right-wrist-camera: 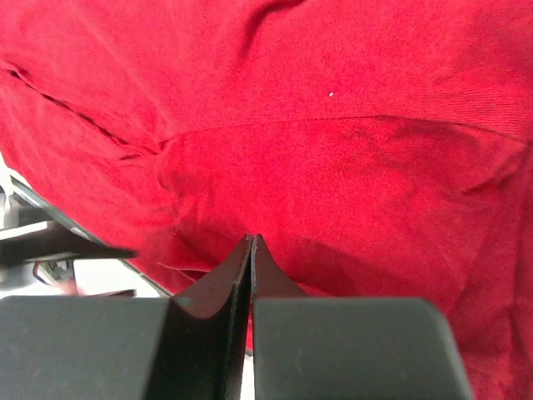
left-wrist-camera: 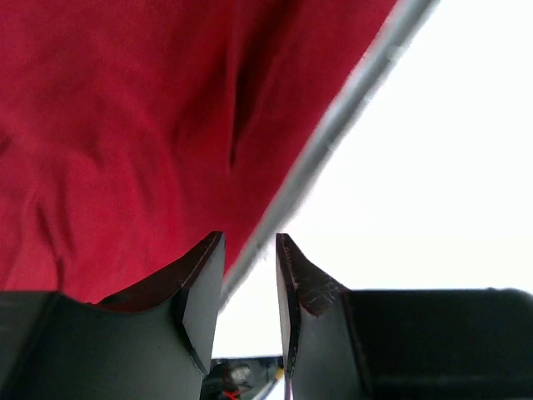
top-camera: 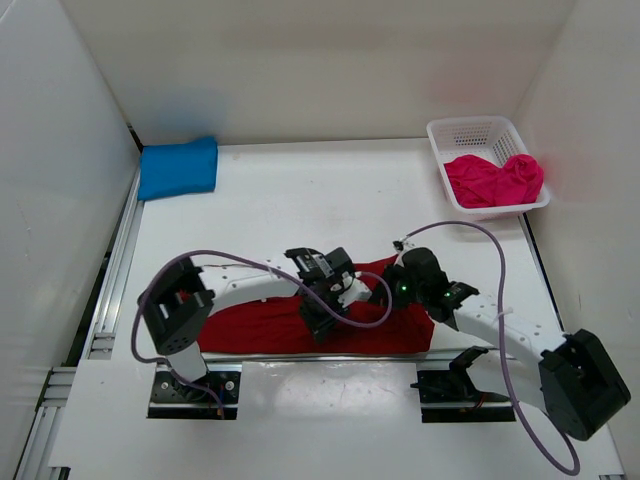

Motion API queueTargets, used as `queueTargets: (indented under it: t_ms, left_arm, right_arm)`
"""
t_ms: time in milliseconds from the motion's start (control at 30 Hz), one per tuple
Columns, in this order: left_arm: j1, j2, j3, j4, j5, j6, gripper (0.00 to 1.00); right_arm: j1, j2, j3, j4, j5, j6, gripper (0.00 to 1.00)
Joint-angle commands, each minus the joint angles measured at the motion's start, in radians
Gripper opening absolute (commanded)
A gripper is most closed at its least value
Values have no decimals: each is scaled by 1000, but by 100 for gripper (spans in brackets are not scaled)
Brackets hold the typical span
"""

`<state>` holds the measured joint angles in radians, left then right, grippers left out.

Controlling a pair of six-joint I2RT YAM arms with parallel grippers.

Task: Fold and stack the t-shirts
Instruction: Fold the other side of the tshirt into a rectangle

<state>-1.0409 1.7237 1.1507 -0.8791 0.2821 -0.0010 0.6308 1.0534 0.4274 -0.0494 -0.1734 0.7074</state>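
Note:
The dark red t-shirt (top-camera: pixel 250 328) lies spread along the table's near edge, partly under both arms. My left gripper (top-camera: pixel 322 318) hovers over its near hem. In the left wrist view it (left-wrist-camera: pixel 250 242) is open a little with nothing between the jaws, and the red shirt (left-wrist-camera: pixel 125 125) lies up and to the left of them. My right gripper (top-camera: pixel 385 290) is over the shirt's right part. In the right wrist view it (right-wrist-camera: pixel 251 239) is shut, tips down at the red cloth (right-wrist-camera: pixel 333 167), with no cloth seen between the jaws. The blue t-shirt (top-camera: pixel 178 168) lies folded at the back left. The pink t-shirt (top-camera: pixel 493 180) is bunched in the basket.
The white mesh basket (top-camera: pixel 470 130) stands at the back right corner. White walls close in the table on the left, back and right. A grey metal strip (left-wrist-camera: pixel 333 133) marks the table's near edge beside the red shirt's hem.

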Motion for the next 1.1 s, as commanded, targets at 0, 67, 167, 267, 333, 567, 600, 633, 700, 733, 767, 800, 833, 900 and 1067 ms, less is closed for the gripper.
queueTargets:
  t_ms: [0,67,167,267,333,567,600,633,700,733,767,800,833,900,1067]
  left_arm:
    - [63,-169,30,-41,68,1,42]
    - [102,-200,30,-55,87,1,42]
    - [195,-233,-23,-69,57,1,42]
    - [332,-233,-72,-12,-7,1,42]
    - [439,-233,-83,9,-43,1,42]
    - [692,-223,-92,49,-110,1,42]
    - [714,-223,-92,49,-110,1,42]
    - [752,-223,-92,49,-110,1,42]
    - [786,-234,-92,49,-119,1,42]
    - [800,-245,-92,49,-119,1,42]
    - [826,-256,-101,49,-119,1,42]
    - [837,-256,-101,49,-119,1,42]
    - [849,-256,-111,49,-130,1,42]
    - [883,-265,-120,49,-130,1,42]
    - [938,-286,-131,49,-130,1,42]
  right_arm:
    - [6,49,20,72,-49,-20,2]
    - [15,101,40,72,-77,-51,1]
    - [55,172,89,22,-101,-97,1]
    - [93,183,90,11,-115,-108,1]
    - [110,174,61,2,-115,-108,1]
    - [144,172,42,-53,-115,-128,1]
    - [144,172,42,-53,-126,-137,1]
    - [155,172,42,-64,-135,-137,1]
    - [170,163,53,-99,-135,-146,1]
    - [191,152,53,-119,-135,-157,1]
    - [205,142,62,-141,-111,-157,1]
    - [217,142,62,-174,-98,-157,1]
    - [237,132,62,-185,-88,-157,1]
    - [260,132,34,-196,-77,-157,1]
    - [294,60,20,-196,-55,-134,1]
